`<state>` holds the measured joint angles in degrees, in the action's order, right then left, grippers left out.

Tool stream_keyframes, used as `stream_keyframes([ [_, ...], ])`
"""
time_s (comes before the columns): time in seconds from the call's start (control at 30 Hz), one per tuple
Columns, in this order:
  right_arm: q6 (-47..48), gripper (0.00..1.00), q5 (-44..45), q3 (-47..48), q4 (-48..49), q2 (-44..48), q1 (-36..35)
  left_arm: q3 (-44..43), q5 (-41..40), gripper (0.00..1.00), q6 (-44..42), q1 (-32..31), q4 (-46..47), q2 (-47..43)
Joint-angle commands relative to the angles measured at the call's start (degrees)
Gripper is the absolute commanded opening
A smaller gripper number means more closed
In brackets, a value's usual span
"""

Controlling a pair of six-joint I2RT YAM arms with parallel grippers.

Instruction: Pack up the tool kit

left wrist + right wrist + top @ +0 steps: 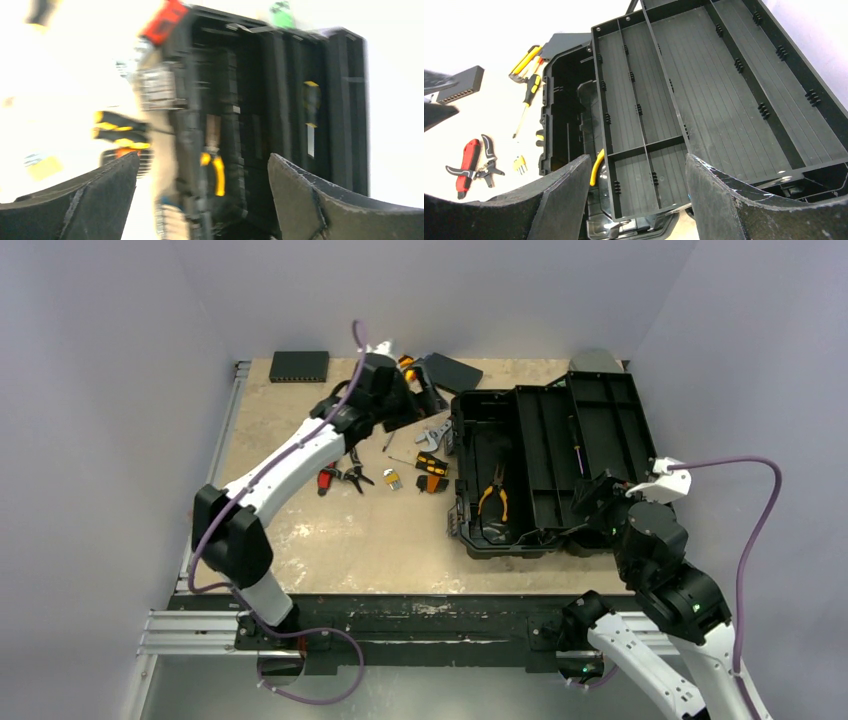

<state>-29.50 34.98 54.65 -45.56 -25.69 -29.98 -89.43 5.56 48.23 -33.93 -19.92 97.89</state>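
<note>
The black toolbox (475, 455) lies open on the right half of the table (350, 530), its deep base to the left and its partitioned lid (605, 425) folded out flat to the right. 1 pair of yellow-handled pliers (493, 502) rests in the base, and 1 screwdriver (577, 455) lies in a lid channel. Just left of the box, loose tools are scattered, among them a red utility knife and a yellow-black screwdriver (529, 95). The left gripper (203, 160) hovers above these at the far side, jaws spread wide with nothing between them, though its own view is blurred. The right gripper (638, 159) sits at the near end of the lid, jaws parted, and a gap shows beside the lid's edge, so it clamps nothing. A flat black box (300, 365) lies at the far left.
</note>
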Motion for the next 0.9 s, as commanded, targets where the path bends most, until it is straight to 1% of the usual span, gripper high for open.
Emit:
stream_keyframes([
  [0.0, -0.3, 0.68, -0.4, -0.8, 2.3, 0.8, 0.0, 5.2, -15.1, 1.0, -4.3, 4.0, -11.6, -5.6],
  [0.1, -0.3, 0.68, -1.0, -1.3, 2.8, 0.7, -0.1, 4.8, -19.9, 1.0, -3.1, 7.6, -20.2, -5.3],
  [0.2, -0.4, 0.68, -1.7, -1.6, 3.4, 0.4, -0.1, 5.2, -20.9, 0.97, -0.6, 11.3, -25.5, -4.0],
  [0.23, -0.4, 0.68, -1.8, -1.8, 3.6, 0.3, -0.1, 6.0, -20.9, 0.96, -0.1, 12.2, -26.0, -3.8],
  [0.3, -0.5, 0.68, -2.3, -2.0, 4.0, 0.0, -0.1, 7.9, -21.5, 0.9, 2.1, 13.9, -26.3, -3.8],
  [0.33, -0.6, 0.68, -2.5, -2.1, 4.1, -0.1, -0.1, 9.2, -22.2, 0.86, 3.3, 14.7, -26.0, -4.0],
  [0.43, -1.0, 0.68, -3.0, -2.5, 4.4, -0.1, 0.0, 12.4, -23.5, 0.8, 5.0, 16.7, -24.0, -4.3],
  [0.67, -0.7, 0.67, -3.0, -2.8, 4.9, -0.1, 0.0, 9.5, -25.8, 0.75, 5.3, 20.5, -29.4, 1.7],
  [0.87, -0.2, 0.68, -2.6, -2.9, 5.3, -0.8, 0.0, 11.0, -23.2, 0.69, 7.2, 22.4, -27.2, 4.6],
])
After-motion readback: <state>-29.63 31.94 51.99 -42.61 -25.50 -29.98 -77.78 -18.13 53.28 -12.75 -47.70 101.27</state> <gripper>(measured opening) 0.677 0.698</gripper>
